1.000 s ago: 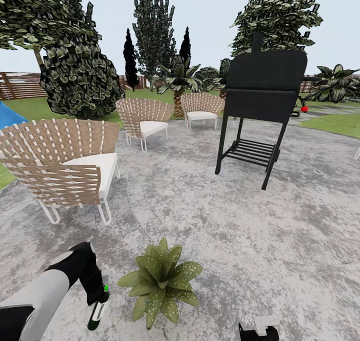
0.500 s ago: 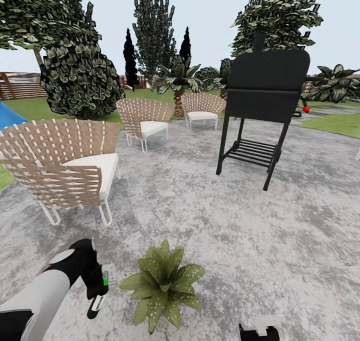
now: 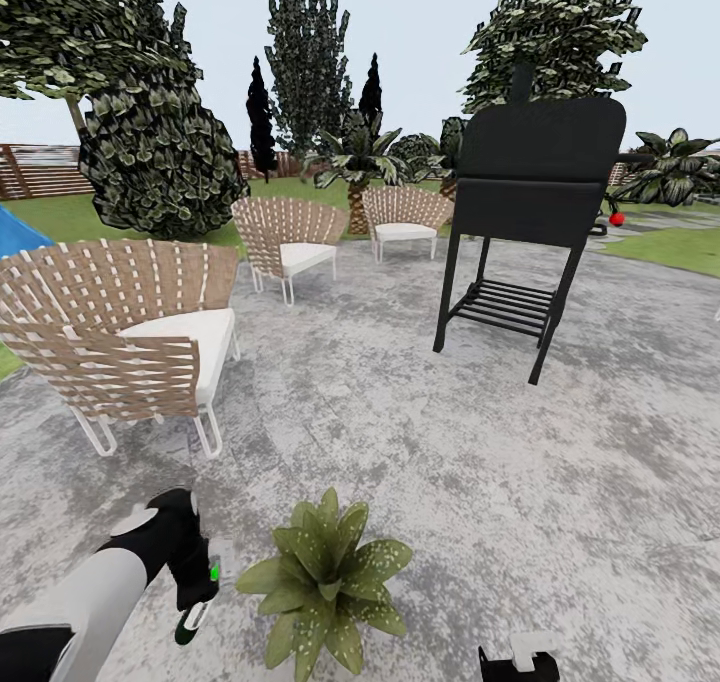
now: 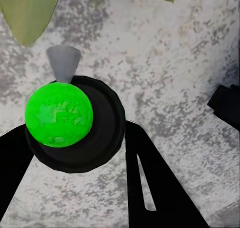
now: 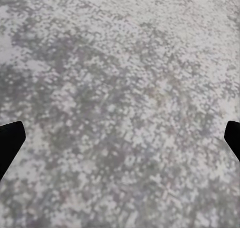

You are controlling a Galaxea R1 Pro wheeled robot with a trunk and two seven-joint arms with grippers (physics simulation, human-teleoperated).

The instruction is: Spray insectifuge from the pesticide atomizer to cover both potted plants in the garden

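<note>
One potted plant, a low rosette of pointed green leaves, stands on the grey paved patio close in front of me. The second potted plant is out of view. My left gripper is shut on the pesticide atomizer just left of the plant. In the left wrist view the atomizer sits between the black fingers, with a bright green knob, a grey nozzle, and leaf tips beyond. My right gripper hangs open at the lower edge, over bare paving.
A large wicker chair stands left of the plant, and two more chairs sit farther back. A black grill stands on the right. Bushes, trees and a brown slat fence ring the patio.
My left gripper, still holding the atomizer, has lifted slightly and tilted it toward the plant. The whole view has drifted a little, so the camera moved.
</note>
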